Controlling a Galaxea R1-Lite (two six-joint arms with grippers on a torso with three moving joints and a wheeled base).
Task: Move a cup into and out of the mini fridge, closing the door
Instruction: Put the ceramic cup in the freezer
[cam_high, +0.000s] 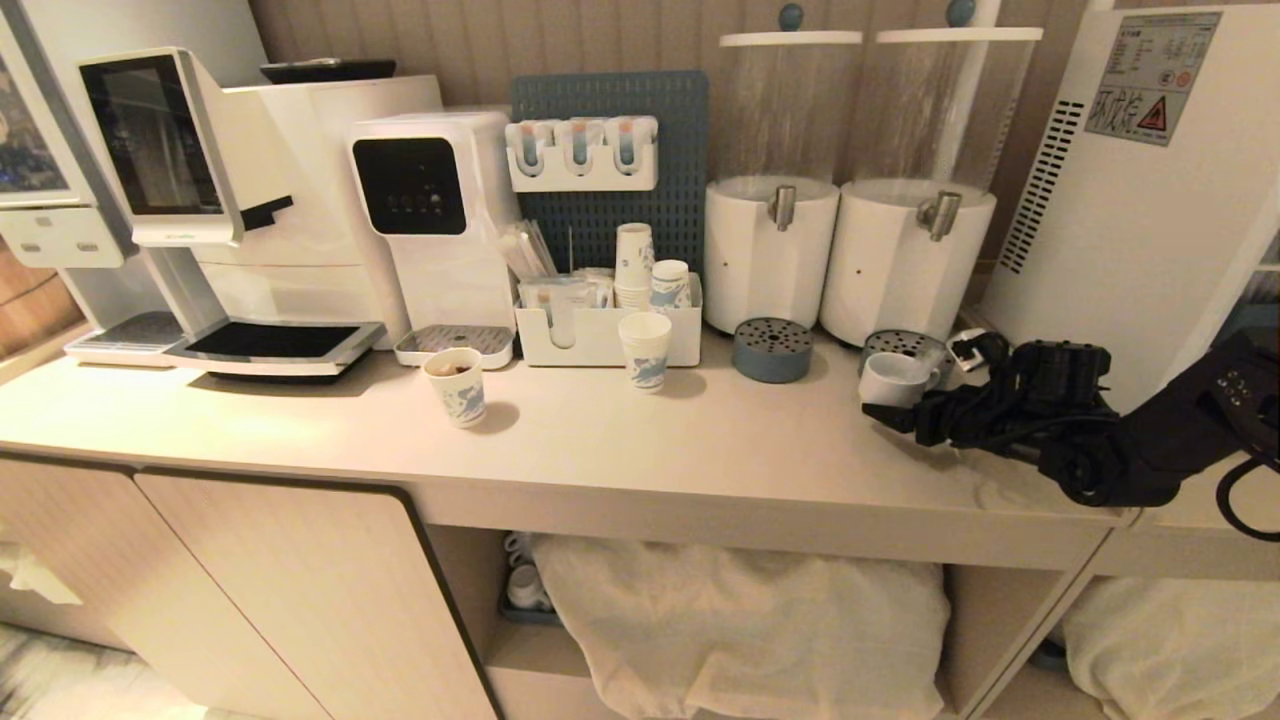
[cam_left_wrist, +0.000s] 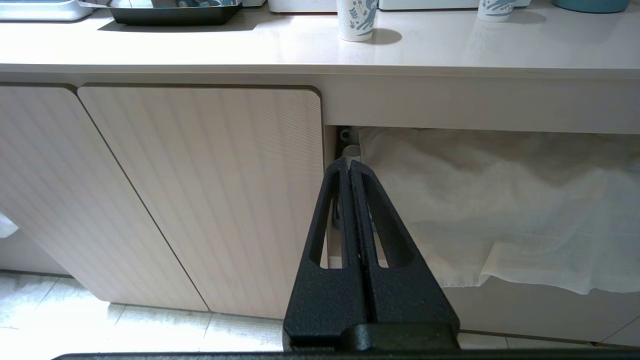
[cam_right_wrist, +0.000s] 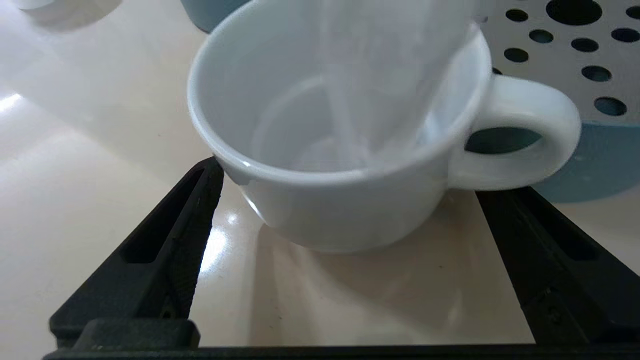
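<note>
The white cup (cam_high: 893, 378) stands on the counter (cam_high: 650, 440), just left of the mini fridge (cam_high: 1130, 220), whose vented side with its warning sticker faces me. The door is cut off at the right edge of the head view. My right gripper (cam_high: 900, 412) reaches in low from the right. In the right wrist view the cup (cam_right_wrist: 340, 200) sits upright, with something clear sticking up out of it, between the tips of my right gripper (cam_right_wrist: 350, 180), which is wide open, and the loop handle lies over one finger. My left gripper (cam_left_wrist: 349, 162) hangs shut and empty below the counter, facing the cabinet.
A perforated blue drip tray (cam_right_wrist: 575, 50) stands right behind the cup. Two drink dispensers (cam_high: 770, 250) stand further back. Paper cups (cam_high: 455, 385) (cam_high: 645, 350), a white organizer (cam_high: 600, 335) and coffee machines (cam_high: 250, 200) fill the left. Cloth (cam_high: 750, 620) covers the shelf below.
</note>
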